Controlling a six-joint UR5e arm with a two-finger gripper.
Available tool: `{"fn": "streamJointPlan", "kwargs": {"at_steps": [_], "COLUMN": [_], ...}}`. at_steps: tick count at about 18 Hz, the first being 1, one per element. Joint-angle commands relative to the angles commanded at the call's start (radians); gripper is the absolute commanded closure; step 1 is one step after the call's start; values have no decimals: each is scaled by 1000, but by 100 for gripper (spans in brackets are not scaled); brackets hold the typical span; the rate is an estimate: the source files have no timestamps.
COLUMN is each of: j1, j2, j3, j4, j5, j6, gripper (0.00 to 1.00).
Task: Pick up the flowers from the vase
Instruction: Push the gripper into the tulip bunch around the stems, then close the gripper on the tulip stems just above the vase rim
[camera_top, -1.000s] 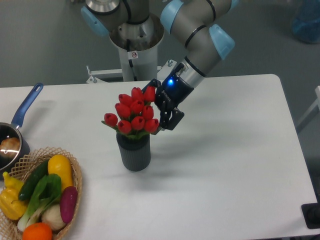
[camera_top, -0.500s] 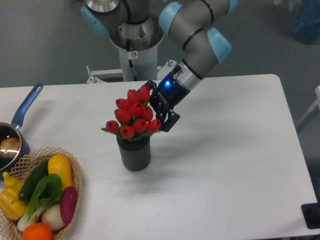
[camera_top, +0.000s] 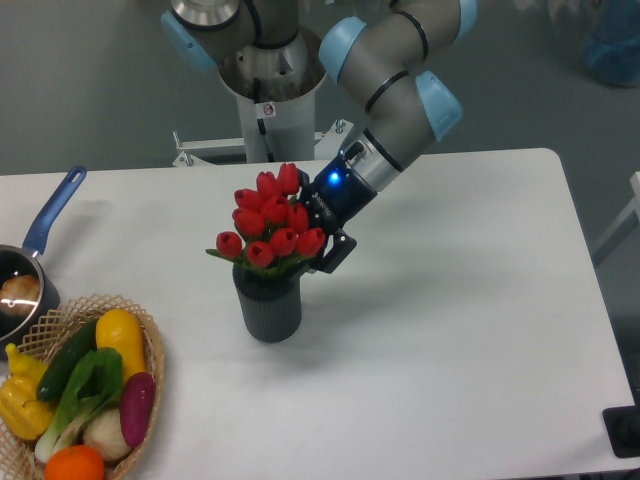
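A: Which parts are hidden or cut off?

B: The gripper sits against the right side of the flowers; the red buds cover part of its fingers, so whether it is clamped on the bunch cannot be told. The stems appear to reach into the vase, though the mouth is screened by leaves.

A: Location of the vase?

B: Upright on the white table, left of centre.

A: Surroundings?

B: A wicker basket of vegetables occupies the front-left corner, cropped by the frame. A blue-handled saucepan lies at the left edge, partly cut off. Grey floor behind.
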Motion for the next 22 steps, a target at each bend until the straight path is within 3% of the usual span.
{"fn": "streamJointPlan", "kwargs": {"at_steps": [15, 16, 19, 22], "j1": [-32, -31, -25, -20], "j2": [8, 9, 11, 11], "j3": [-23, -25, -44, -43], "j4": [-3, -3, -2, -2], "j5": [-65, -65, -63, -63], "j6": [-8, -8, -6, -6], "gripper": [0, 2, 25, 25]}}
